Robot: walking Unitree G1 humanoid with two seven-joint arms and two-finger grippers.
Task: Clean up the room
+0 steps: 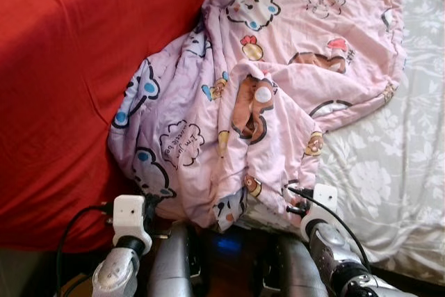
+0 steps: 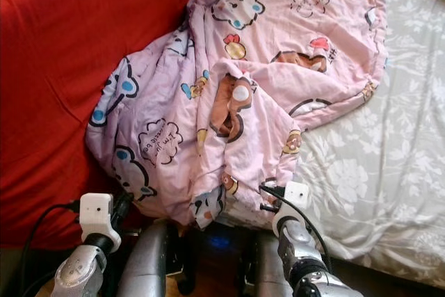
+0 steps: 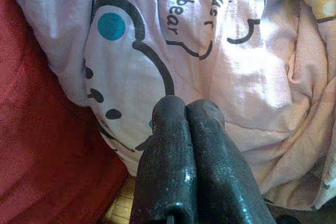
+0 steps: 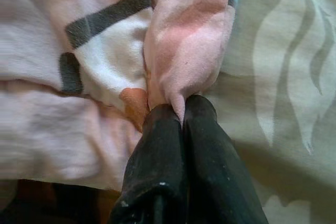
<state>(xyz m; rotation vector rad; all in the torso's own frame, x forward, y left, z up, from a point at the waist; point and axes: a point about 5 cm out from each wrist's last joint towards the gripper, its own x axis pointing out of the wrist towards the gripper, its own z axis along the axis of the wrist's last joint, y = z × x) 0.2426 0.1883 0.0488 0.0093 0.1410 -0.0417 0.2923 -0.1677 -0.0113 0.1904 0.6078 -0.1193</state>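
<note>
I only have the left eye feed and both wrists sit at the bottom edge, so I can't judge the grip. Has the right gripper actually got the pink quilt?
Observer: Yes. In the right wrist view the right gripper is shut, with a fold of the pink quilt pinched between its fingers.
Operator: And the left?
Observer: The left gripper is shut too, fingers pressed together, but no cloth shows between them; the tips only lie against the quilt.
Operator: What is beside the left one?
Observer: The red blanket, with a patch of floor just below the quilt's hanging edge.
</note>
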